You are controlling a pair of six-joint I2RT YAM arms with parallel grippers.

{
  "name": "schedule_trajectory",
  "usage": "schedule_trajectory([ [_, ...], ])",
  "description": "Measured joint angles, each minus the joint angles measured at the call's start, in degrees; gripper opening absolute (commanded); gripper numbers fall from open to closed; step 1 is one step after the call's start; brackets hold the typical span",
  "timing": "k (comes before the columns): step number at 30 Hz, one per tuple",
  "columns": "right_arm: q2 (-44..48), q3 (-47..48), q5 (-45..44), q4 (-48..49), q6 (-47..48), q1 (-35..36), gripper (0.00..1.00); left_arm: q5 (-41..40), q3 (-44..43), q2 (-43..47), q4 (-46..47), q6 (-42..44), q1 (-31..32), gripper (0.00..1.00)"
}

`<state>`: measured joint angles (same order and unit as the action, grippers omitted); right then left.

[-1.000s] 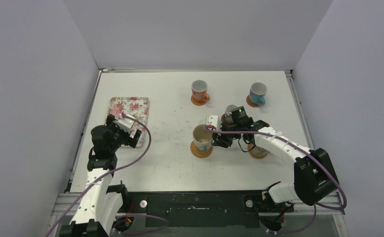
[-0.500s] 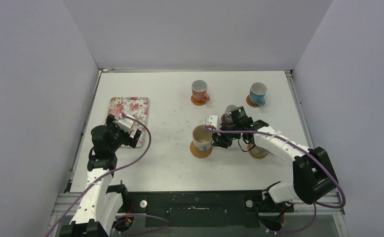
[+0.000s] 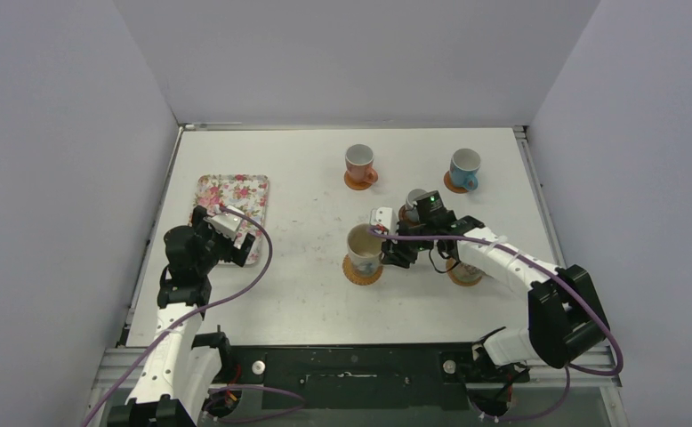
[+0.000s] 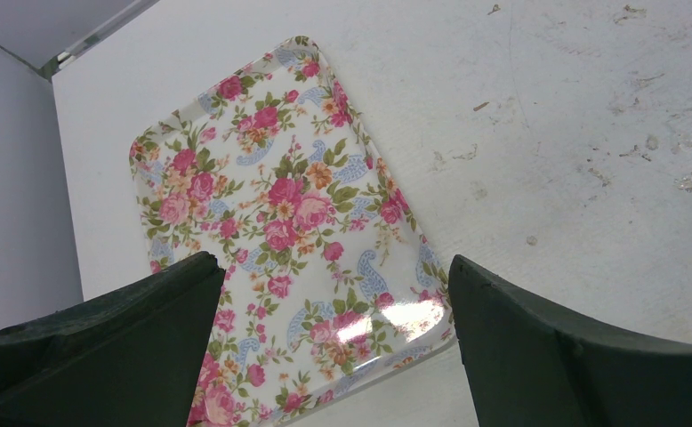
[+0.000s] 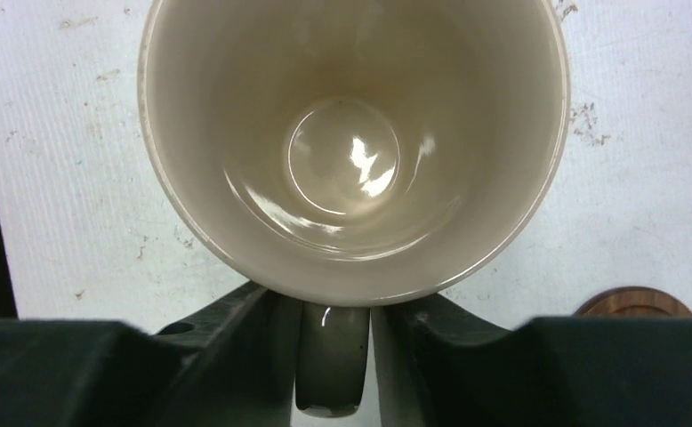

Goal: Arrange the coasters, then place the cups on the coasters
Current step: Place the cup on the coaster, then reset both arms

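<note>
A large cream cup (image 3: 364, 247) stands upright on a woven orange-tan coaster (image 3: 362, 271) mid-table. My right gripper (image 3: 389, 246) sits at its right side, with the cup's handle (image 5: 332, 365) between the fingers. In the right wrist view the cream cup (image 5: 351, 151) fills the frame, and the right gripper (image 5: 333, 356) is open a little, with a sliver of table showing beside the handle. A pink cup (image 3: 358, 161) and a blue cup (image 3: 464, 166) rest on coasters at the back. A small grey cup (image 3: 414, 197) stands just behind my right wrist. My left gripper (image 4: 333, 338) hangs wide open over the tray, holding nothing.
The floral tray (image 4: 271, 178) lies at the left, its near end under the left gripper (image 3: 227, 233). Another orange-tan coaster (image 3: 464, 274) is partly hidden beneath my right forearm. A brown disc edge (image 5: 634, 304) shows at the right of the wrist view.
The right jaws have eased slightly apart around the cream cup's handle. The cup, the other cups and the left arm have not moved.
</note>
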<state>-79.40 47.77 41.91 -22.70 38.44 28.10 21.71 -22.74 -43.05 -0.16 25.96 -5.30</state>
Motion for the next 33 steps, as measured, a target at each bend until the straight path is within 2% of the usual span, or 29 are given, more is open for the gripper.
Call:
schedule_trajectory([
  [2, 0.0, 0.1, 0.6, 0.3, 0.1, 0.0, 0.44, 0.0, 0.0, 0.0, 0.0, 0.0, 0.0, 0.97],
  [9, 0.0, 0.3, 1.3, 0.3, 0.9, 0.0, 0.74, 0.0, 0.0, 0.0, 0.0, 0.0, 0.0, 0.97],
  [13, 0.1, 1.1, 1.4, -0.2, 1.4, 0.0, 0.86, 0.0, 0.0, 0.0, 0.0, 0.0, 0.0, 0.97],
  [16, 0.6, 1.8, 1.5, -1.2, 1.7, -0.2, 0.99, 0.0, 0.0, 0.0, 0.0, 0.0, 0.0, 0.97],
  [26, 6.8, 4.9, -0.2, -7.6, 3.3, -2.3, 1.0, 0.0, 0.0, 0.0, 0.0, 0.0, 0.0, 0.97],
  [33, 20.4, 6.4, -7.7, -10.8, -0.4, -3.9, 1.0, 0.0, 0.0, 0.0, 0.0, 0.0, 0.0, 0.97],
])
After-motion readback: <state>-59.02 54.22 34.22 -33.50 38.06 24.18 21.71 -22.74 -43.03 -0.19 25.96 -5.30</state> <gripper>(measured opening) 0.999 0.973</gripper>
